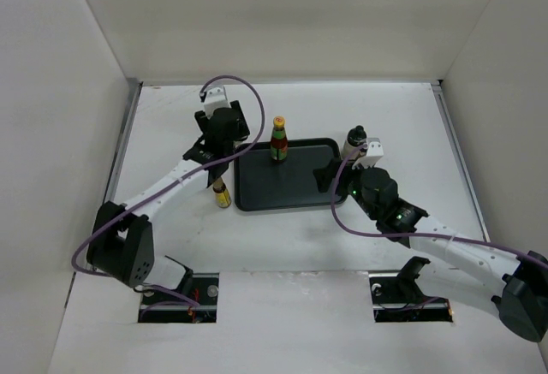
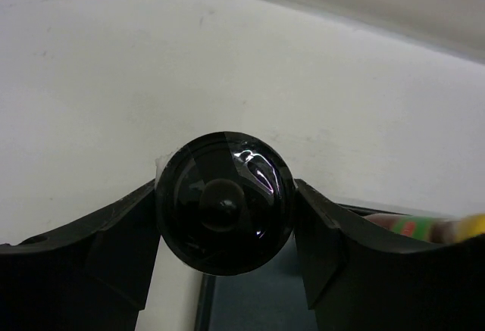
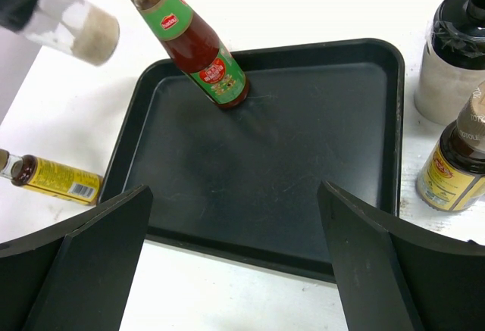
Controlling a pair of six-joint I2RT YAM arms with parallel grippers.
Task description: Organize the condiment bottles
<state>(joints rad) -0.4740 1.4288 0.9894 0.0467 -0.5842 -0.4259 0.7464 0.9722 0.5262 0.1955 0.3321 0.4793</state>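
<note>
**One bottle on the tray, four off it**
Only the tall bottle point(image 3: 198, 47) stands on the tray point(image 3: 303, 157). The left claw point(image 2: 226, 217) pinches a pale bottle point(image 3: 72, 24) by its cap near the tray's left edge, and the right claw point(image 3: 233, 195) is spread and empty. A yellow-labelled bottle point(image 3: 57, 179) stands on the worktop point(image 1: 385, 109), and two more point(image 3: 455, 58) point(image 3: 453, 168) stand to the right.

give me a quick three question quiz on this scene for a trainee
1. True or false: the right gripper holds a bottle.
2. How many bottles stand on the tray? A one, B two, C three.
3. Fill in: the left gripper is shut on a bottle with a ___ cap.
Key: 1 false, it is open. 2 A, only the sauce bottle. 3 dark.
</note>
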